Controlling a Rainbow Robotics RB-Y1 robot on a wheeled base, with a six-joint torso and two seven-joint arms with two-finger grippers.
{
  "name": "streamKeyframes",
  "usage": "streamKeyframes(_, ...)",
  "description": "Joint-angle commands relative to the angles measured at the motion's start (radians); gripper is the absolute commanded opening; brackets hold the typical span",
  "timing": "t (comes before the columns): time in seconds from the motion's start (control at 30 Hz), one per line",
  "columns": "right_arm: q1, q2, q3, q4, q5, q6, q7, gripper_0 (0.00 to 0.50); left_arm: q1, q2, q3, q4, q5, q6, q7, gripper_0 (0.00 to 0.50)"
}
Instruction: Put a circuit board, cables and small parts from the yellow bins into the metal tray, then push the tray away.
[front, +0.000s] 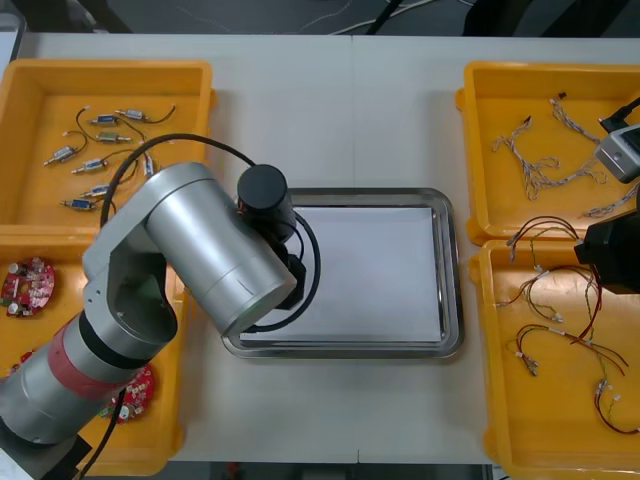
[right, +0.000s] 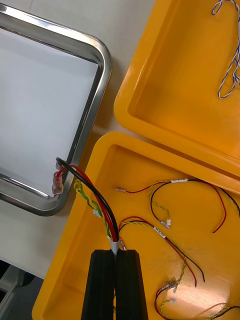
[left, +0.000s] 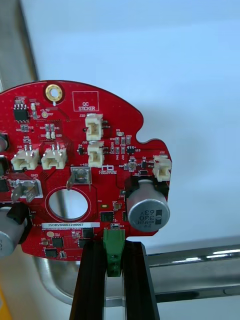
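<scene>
The pale desk (front: 340, 120) carries a metal tray (front: 452, 270) at frame centre, white inside. Along the top of the frame, past the desk's far edge, runs a strip of dark floor (front: 200, 15). Yellow bins (front: 200, 80) stand at both sides, two each. The left gripper (left: 113, 260) is clamped on a green connector (left: 113, 245) at the red board's (left: 85, 165) edge, over the tray's left part. The right gripper (right: 117, 265) pinches a red, black and yellow cable (right: 97, 200) over the lower-right bin (right: 65, 270) — close by the tray's corner.
</scene>
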Motion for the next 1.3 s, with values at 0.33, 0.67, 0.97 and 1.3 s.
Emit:
streamKeyframes(0.33,0.009,-0.036,0.01,-0.025,-0.006,0.003,-0.024,0.0,0.053,-0.062,-0.063,-0.008,-0.048,-0.033,0.039,0.0)
streamKeyframes(0.67,0.009,-0.036,0.01,-0.025,-0.006,0.003,-0.024,0.0,0.088,-0.062,-0.106,0.004,-0.066,-0.062,0.024,0.0)
streamKeyframes(0.97,0.009,-0.036,0.01,-0.025,-0.006,0.003,-0.024,0.0,0.088,-0.065,-0.127,0.075,-0.072,-0.142,0.016,0.0)
streamKeyframes(1.3,0.009,-0.036,0.01,-0.025,-0.006,0.003,-0.024,0.0,0.088,-0.067,-0.129,0.138,-0.091,-0.174,-0.005,0.0)
